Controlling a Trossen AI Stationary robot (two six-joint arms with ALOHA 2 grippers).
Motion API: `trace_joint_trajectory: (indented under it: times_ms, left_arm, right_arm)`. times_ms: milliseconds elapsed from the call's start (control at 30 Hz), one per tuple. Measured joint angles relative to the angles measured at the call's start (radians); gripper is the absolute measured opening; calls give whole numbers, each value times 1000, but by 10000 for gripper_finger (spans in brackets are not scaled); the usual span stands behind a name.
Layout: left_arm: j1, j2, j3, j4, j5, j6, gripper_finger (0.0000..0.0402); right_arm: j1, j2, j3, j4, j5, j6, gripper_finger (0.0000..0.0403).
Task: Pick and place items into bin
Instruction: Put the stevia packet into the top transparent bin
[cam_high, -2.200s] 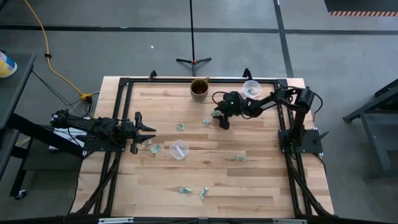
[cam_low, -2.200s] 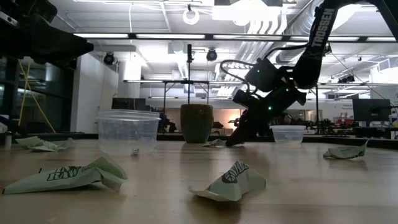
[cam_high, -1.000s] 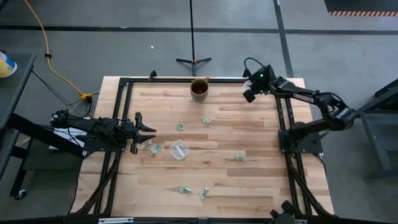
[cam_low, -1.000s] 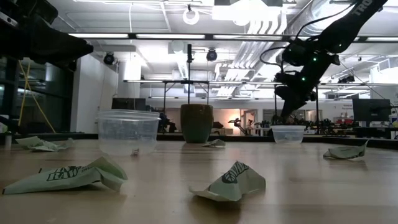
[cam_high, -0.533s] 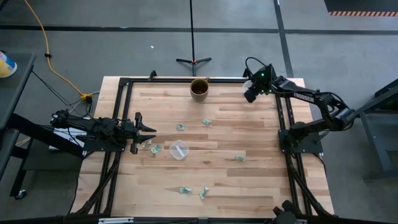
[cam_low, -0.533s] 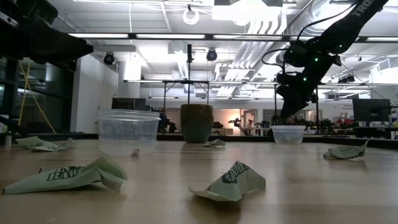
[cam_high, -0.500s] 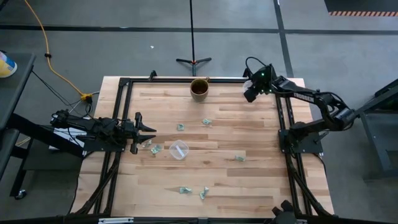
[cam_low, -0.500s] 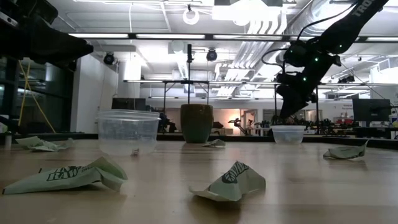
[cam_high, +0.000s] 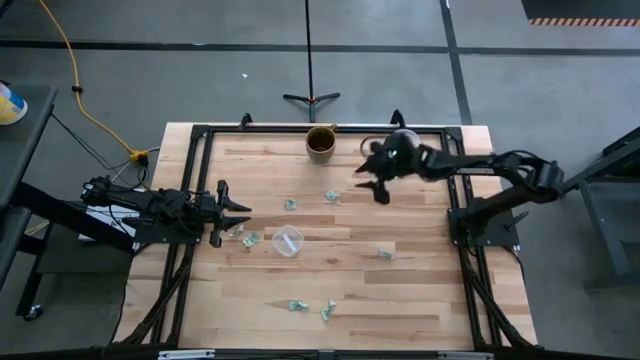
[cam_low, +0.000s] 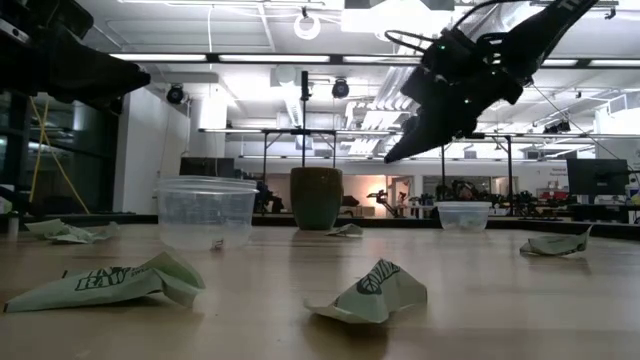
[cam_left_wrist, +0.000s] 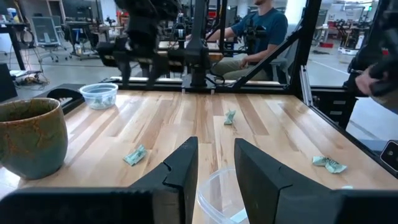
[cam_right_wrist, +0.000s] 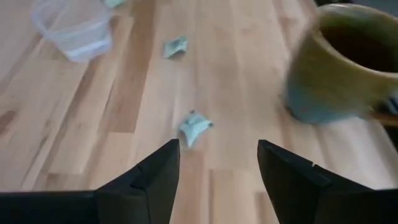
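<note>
Items (cam_high: 331, 196): crumpled pale green-and-white wrappers, scattered loose over the wooden table (cam_high: 400, 290). I count roughly eight on the boards in the high view. None is held. I judge most of the work remains.

My right gripper (cam_high: 378, 184) hangs above the table with its fingers spread and nothing between them. The nearest wrapper (cam_right_wrist: 194, 125) lies on the wood just ahead of and below my fingertips, framed by the gap between them. A second wrapper (cam_right_wrist: 176, 46) lies farther ahead, and the clear cup (cam_right_wrist: 76, 27) beyond that. The mug (cam_right_wrist: 348, 62) stands beside my gripper, near but apart. A second small clear cup (cam_low: 464, 215) sits behind my gripper near the table's far edge; whether it holds any wrappers I cannot tell.

My left gripper (cam_high: 232, 212) waits raised at its own side of the table, fingers apart, empty, the clear cup directly in front.

Materials: wrappers are thin, creased, printed film, irregular in shape and lying flat. Cups are transparent thin plastic, round. The mug is glazed brown-green ceramic. The table is smooth planked wood.
</note>
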Motion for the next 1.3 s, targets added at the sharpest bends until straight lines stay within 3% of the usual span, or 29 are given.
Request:
trace_joint_trajectory:
  times_ms: [300, 633, 900, 1300]
  left_arm:
    - [0, 0, 0, 0, 0, 0, 140]
    - [0, 0, 0, 0, 1, 0, 140]
    - [0, 0, 0, 0, 1, 0, 140]
    - [0, 0, 0, 0, 5, 0, 140]
  right_arm:
    - [120, 232, 0, 199, 125, -13, 207]
    - [118, 414, 0, 416, 81, 20, 206]
    - [119, 438, 0, 451, 74, 15, 199]
    - [128, 438, 0, 458, 83, 13, 143]
